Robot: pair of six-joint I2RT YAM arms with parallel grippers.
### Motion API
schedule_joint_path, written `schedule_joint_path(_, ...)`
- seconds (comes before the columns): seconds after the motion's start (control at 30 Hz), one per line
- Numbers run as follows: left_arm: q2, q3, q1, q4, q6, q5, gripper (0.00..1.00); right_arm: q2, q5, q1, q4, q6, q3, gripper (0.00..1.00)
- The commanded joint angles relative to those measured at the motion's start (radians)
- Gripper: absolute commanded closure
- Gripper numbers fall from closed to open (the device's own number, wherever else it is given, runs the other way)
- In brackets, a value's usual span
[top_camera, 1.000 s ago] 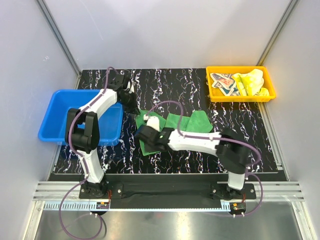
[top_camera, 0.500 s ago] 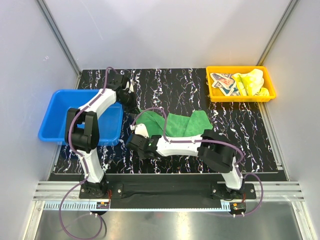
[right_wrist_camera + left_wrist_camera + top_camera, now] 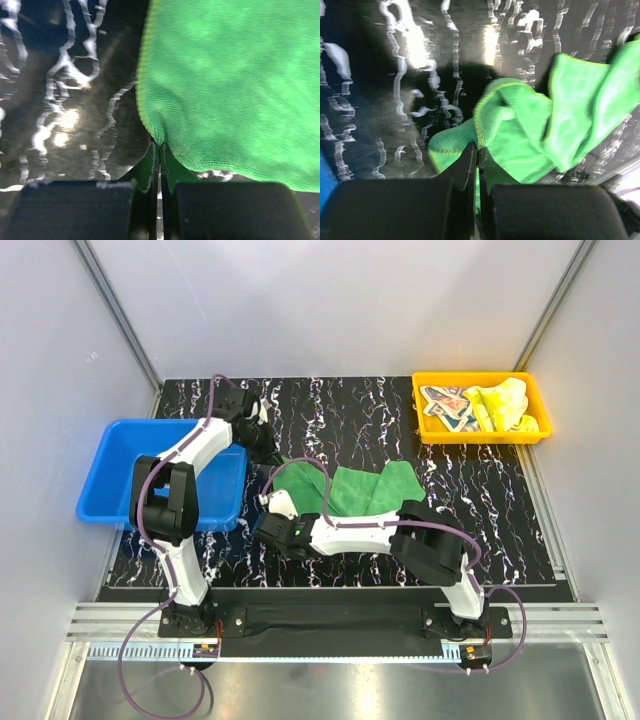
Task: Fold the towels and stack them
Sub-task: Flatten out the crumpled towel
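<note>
**Step in hand:** the first fold of the green microfibre towel (image 3: pixel 365 490), which lies crumpled near the middle of the worktop (image 3: pixel 350 410), slightly toward its near edge. Both hands have a corner, so the grasping phase appears complete.

**Hands:** the left hand (image 3: pixel 266 451) has its fingers pressed together on the towel's far-left corner; the left wrist view shows a hemmed fold of green cloth caught between them. The right hand (image 3: pixel 268 528) is likewise clamped shut on the towel's near-left corner, with the cloth edge pinched right at the fingertips in the right wrist view.

**Next move:** probably lifting both corners together and drawing the cloth taut, then carrying the left edge over toward the right edge. This calls for matched height and pace, as the right hand's bite is shallow and could slip.

**Pose:** the left arm reaches forward along the blue bin (image 3: pixel 95 478). The right forearm lies low across the towel's near edge, pointing left.

**Remaining:** the crocodile towel (image 3: pixel 500 403) and the printed towel (image 3: pixel 445 405) lie unfolded in the yellow tray (image 3: pixel 483 438) at the far-right corner.
</note>
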Motion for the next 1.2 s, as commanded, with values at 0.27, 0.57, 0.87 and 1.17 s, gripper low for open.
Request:
schedule_joint_path(0.27, -0.344, 0.188, 0.032, 0.041, -0.333, 0.146, 1.0, -0.558, 0.515, -0.011, -0.289, -0.218, 0.068, 1.0)
schedule_joint_path(0.57, -0.372, 0.48, 0.034, 0.199, -0.707, 0.193, 1.0, -0.81, 0.277, -0.182, 0.041, -0.854, 0.265, 1.0)
schedule_joint_path(0.87, -0.185, 0.52, 0.029, 0.417, -0.847, 0.229, 1.0, -0.697, 0.034, -0.57, 0.112, -0.838, 0.3, 1.0)
schedule_joint_path(1.17, 0.151, 0.974, 0.018, 0.392, -0.872, 0.296, 1.0, -0.517, -0.075, -0.693, 0.098, -0.886, 0.458, 1.0)
